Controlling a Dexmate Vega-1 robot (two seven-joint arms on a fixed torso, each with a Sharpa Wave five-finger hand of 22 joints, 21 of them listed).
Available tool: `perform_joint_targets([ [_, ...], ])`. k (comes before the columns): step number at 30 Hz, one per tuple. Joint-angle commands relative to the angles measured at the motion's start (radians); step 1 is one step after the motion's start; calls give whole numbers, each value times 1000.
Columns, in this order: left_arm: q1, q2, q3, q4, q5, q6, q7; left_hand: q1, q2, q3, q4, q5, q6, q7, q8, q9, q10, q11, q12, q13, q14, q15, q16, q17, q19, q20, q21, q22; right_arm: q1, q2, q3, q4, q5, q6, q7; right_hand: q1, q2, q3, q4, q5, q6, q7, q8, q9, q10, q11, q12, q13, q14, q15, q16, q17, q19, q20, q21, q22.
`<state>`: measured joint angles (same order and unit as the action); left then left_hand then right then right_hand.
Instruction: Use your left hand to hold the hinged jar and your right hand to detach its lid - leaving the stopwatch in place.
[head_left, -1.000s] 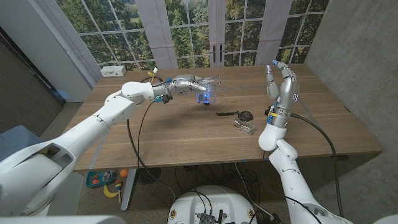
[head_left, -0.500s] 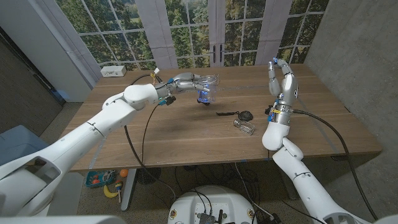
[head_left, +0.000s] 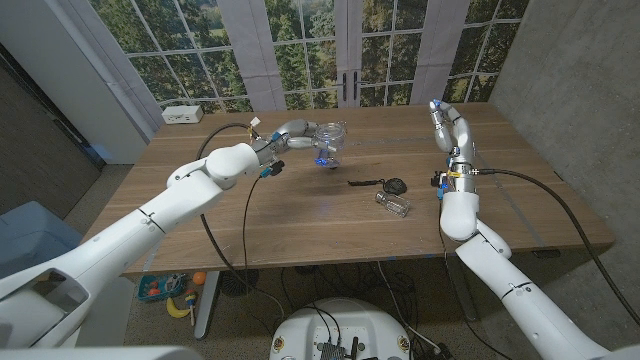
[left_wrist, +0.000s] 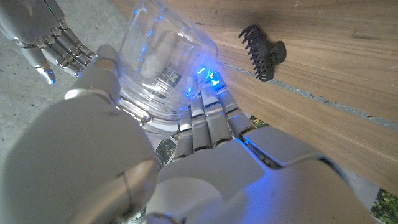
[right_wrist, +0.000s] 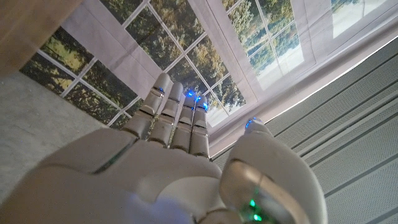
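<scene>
Left hand (head_left: 298, 133) grasping clear hinged jar (head_left: 329, 139) above the table (head_left: 280, 215); right hand (head_left: 447, 127) raised, released, fingers apart; stopwatch (head_left: 395, 186) and small clear bottle (head_left: 393, 204) on the wood

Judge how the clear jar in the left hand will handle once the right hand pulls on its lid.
The jar looks like clear glass or hard plastic, so probably stiff, smooth and somewhat slippery. The left hand holds it off the table, so a pull could twist it in the fingers. It looks empty, probably light.
</scene>
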<state>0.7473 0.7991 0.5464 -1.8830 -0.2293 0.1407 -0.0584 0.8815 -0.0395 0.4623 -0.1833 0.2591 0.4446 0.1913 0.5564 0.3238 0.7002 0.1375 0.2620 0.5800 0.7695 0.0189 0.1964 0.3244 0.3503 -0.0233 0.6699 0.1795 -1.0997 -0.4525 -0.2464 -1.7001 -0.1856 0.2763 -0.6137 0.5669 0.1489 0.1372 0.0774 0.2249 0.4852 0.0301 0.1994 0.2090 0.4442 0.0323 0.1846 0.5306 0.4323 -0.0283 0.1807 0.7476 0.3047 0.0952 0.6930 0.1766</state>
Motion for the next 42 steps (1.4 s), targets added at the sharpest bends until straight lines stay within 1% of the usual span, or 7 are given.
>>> perform_joint_targets([
  [1, 47, -7, 6, -52, 94, 80, 115, 153, 224, 134, 115, 25, 352, -294, 104, 4, 394, -340, -6, -8, 57, -255, -2, -3, -2, -1, -2, 3, -6, -119, -25, -70, 270, -50, 223, -25, 9, 5, 6, -7, -8, -1, -1, 2, -8, 2, -1, -7, -12, 0, 7, -8, -5, 6, -6, 0],
  [5, 57, -14, 9, -52, 108, 98, 137, 152, 222, 135, 113, 21, 354, -293, 103, 3, 394, -340, -10, -15, 52, -255, -3, -10, -1, -2, -2, 2, 3, -137, -29, -59, 360, -38, 294, -44, 19, 11, 13, -13, -4, 6, 2, 1, -5, 12, 3, -19, -19, 9, 10, -22, 3, -42, -11, 0],
  [7, 63, -18, 11, -52, 113, 104, 146, 151, 222, 137, 112, 19, 355, -294, 103, 3, 393, -340, -12, -19, 49, -255, -4, -14, -1, -2, -2, 2, 10, -149, -31, -52, 416, -35, 341, -51, 18, 12, 15, -16, -8, 16, 0, 0, -4, 18, 4, -25, -30, 16, 7, -30, 3, -55, -15, -1],
  [15, 84, -27, 22, -64, 149, 154, 191, 148, 222, 139, 111, 13, 358, -296, 101, 2, 394, -340, -18, -31, 42, -255, -5, -25, 0, -4, -2, 2, 25, -170, -39, -31, 551, -23, 437, -67, 18, 16, 17, -22, -6, 24, 2, -2, -11, 22, 2, -38, -49, 20, 5, -46, -12, -61, -28, -2],
  [25, 116, -45, 16, -38, 129, 164, 222, 145, 221, 141, 108, 7, 361, -292, 96, -5, 393, -340, -24, -44, 35, -254, -5, -36, -3, -5, -4, 2, 49, -177, -63, -10, 590, -18, 461, -77, 17, 19, 16, -25, -7, 28, 2, -3, -14, 29, 3, -47, -58, 25, 7, -56, -23, -58, -38, -1],
  [31, 124, -58, 20, -17, 127, 162, 240, 142, 221, 141, 108, 3, 364, -292, 94, -7, 392, -340, -27, -51, 31, -253, -5, -42, -4, -3, -5, 2, 67, -178, -76, 5, 622, -28, 481, -80, 15, 21, 13, -26, -10, 30, 1, -3, -18, 30, 2, -52, -63, 26, 9, -61, -25, -59, -41, -1],
  [42, 127, -66, 35, 4, 135, 201, 264, 139, 220, 142, 105, -4, 363, -286, 88, -12, 391, -341, -31, -64, 21, -253, -6, -53, -6, 0, -6, 2, 86, -176, -95, 19, 640, -35, 486, -83, 14, 25, 8, -27, -18, 35, -1, -4, -21, 31, 3, -59, -68, 29, 12, -68, -27, -58, -46, -1],
])
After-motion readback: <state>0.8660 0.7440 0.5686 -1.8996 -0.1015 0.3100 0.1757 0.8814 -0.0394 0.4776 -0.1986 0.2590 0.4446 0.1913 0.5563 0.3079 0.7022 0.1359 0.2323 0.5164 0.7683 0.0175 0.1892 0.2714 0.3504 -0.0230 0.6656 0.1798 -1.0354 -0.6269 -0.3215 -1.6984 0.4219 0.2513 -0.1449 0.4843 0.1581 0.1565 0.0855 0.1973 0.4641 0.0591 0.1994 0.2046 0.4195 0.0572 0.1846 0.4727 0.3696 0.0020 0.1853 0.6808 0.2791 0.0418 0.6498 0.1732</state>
